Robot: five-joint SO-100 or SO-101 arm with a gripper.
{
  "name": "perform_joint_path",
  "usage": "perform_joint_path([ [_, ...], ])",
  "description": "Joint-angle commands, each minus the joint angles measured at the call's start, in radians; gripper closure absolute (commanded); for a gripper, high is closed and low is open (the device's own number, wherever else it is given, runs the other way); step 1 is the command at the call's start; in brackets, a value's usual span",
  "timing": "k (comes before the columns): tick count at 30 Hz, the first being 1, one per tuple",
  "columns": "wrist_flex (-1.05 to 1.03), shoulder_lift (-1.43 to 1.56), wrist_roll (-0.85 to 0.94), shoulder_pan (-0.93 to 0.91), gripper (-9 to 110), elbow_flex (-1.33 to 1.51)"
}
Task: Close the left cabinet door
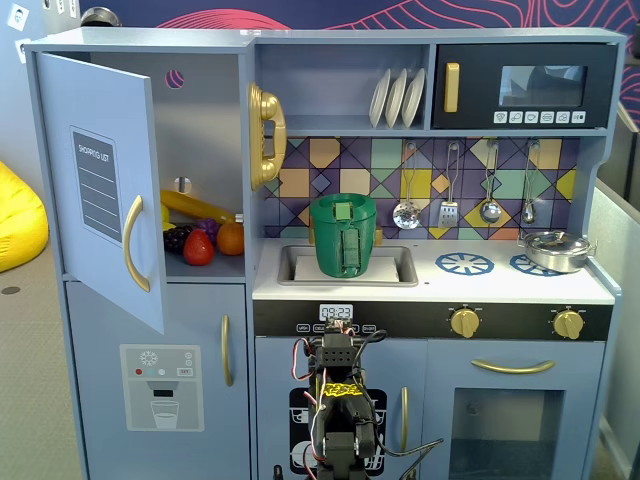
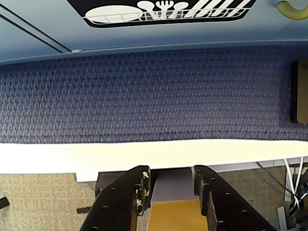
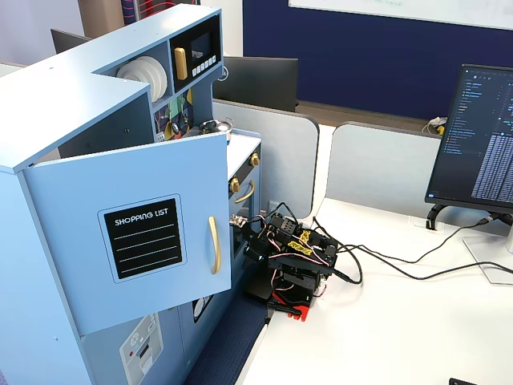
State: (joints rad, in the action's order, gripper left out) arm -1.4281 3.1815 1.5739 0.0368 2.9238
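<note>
The left cabinet door (image 1: 100,190) is blue-grey with a black "SHOPPING LIST" panel (image 3: 144,238) and a curved gold handle (image 1: 135,243). It stands swung wide open from its left hinge in both fixed views. My arm (image 1: 340,395) sits folded low in front of the kitchen's middle, to the right of the door and well below it, not touching it. It also shows in a fixed view (image 3: 292,261) on the white table. In the wrist view my gripper (image 2: 169,173) is open and empty and points down at a blue mat (image 2: 154,91).
Toy fruit (image 1: 200,240) lies in the open compartment. A gold phone (image 1: 266,135) hangs beside it. A green pot (image 1: 343,235) stands in the sink. The dispenser door (image 1: 160,385) and the oven door (image 1: 515,420) are shut. Cables (image 3: 385,261) and a monitor (image 3: 481,136) are on the table.
</note>
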Motion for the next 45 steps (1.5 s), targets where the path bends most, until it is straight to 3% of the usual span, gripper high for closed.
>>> perform_joint_path([
  [1, -0.104, -0.003, -0.034, -0.008, 101, 0.074],
  [10, -0.104, -0.003, -0.034, 0.006, 101, 0.074],
  [14, -0.098, -0.005, -0.049, 0.097, 101, 0.074],
  [19, 0.015, -0.017, -0.048, 0.356, 102, 0.014],
  [29, 0.453, -0.202, -0.017, 0.936, 102, -0.273],
  [33, 0.520, -0.233, 0.008, 1.158, 102, -0.362],
  [45, 0.807, -0.403, 0.015, 1.536, 102, -0.604],
])
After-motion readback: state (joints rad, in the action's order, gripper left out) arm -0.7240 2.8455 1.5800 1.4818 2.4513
